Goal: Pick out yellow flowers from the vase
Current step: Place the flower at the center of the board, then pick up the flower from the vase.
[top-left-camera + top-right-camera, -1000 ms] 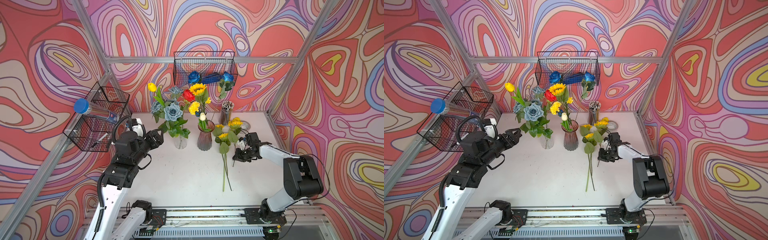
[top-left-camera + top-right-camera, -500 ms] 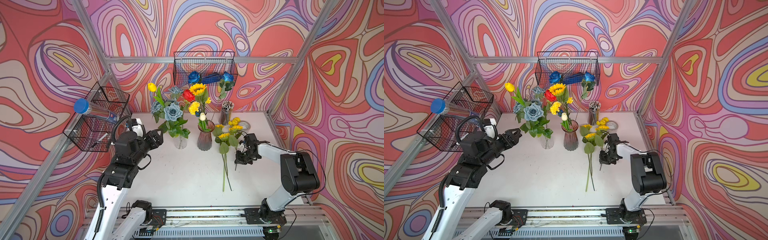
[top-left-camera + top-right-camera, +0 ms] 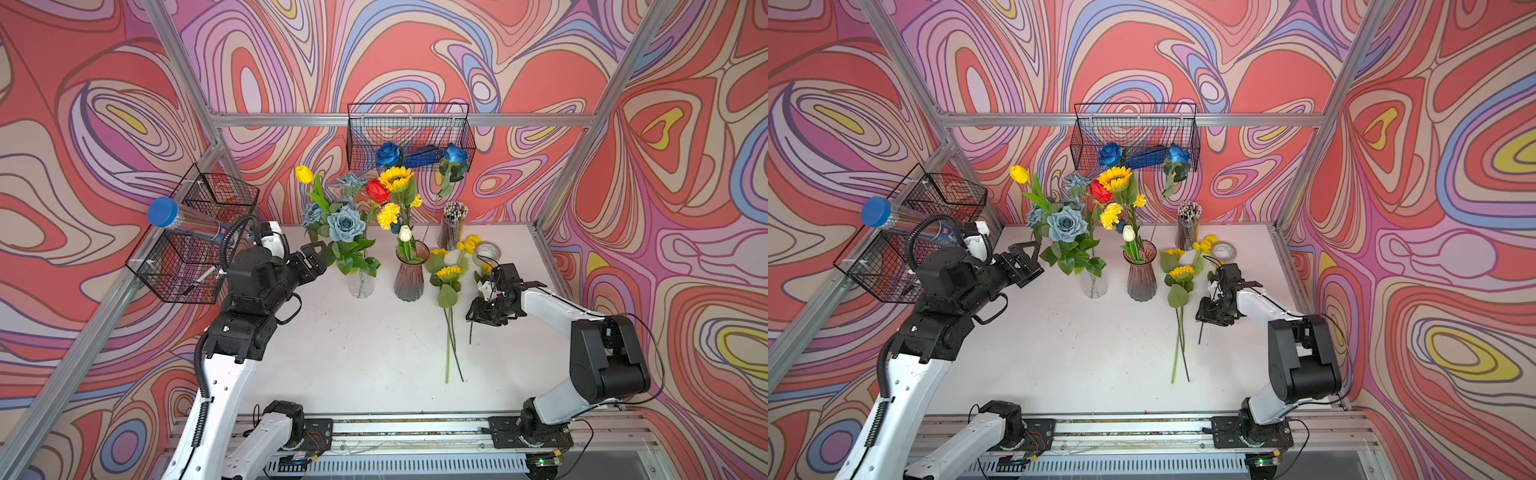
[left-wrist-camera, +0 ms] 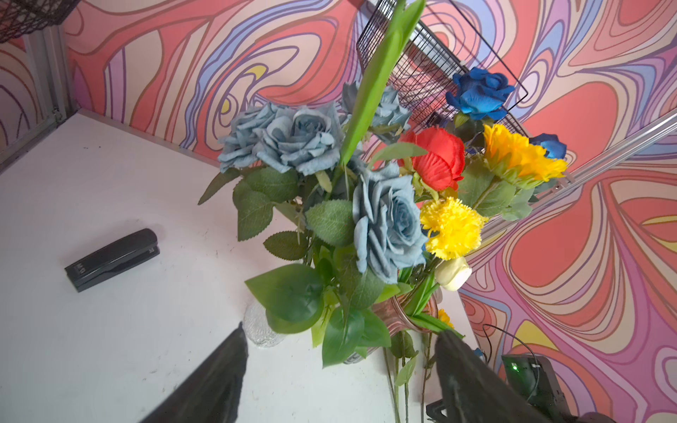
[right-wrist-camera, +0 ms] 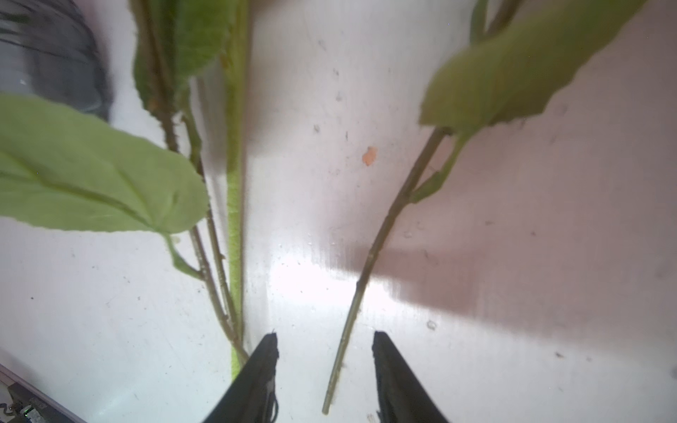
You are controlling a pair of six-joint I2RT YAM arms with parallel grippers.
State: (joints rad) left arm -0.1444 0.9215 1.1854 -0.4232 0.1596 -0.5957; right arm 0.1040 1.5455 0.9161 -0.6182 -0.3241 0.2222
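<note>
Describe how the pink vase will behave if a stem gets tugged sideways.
A tall sunflower towers over the pink vase, so it probably tips easily. It looks like ribbed glass: likely fragile, and apt to slide on the smooth table.

light: bright, even | glare: table in right wrist view | blur: near leaves soft | top views sharp

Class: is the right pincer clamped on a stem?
No, the right pincer stands open, the stem lying free between its jaws.
</note>
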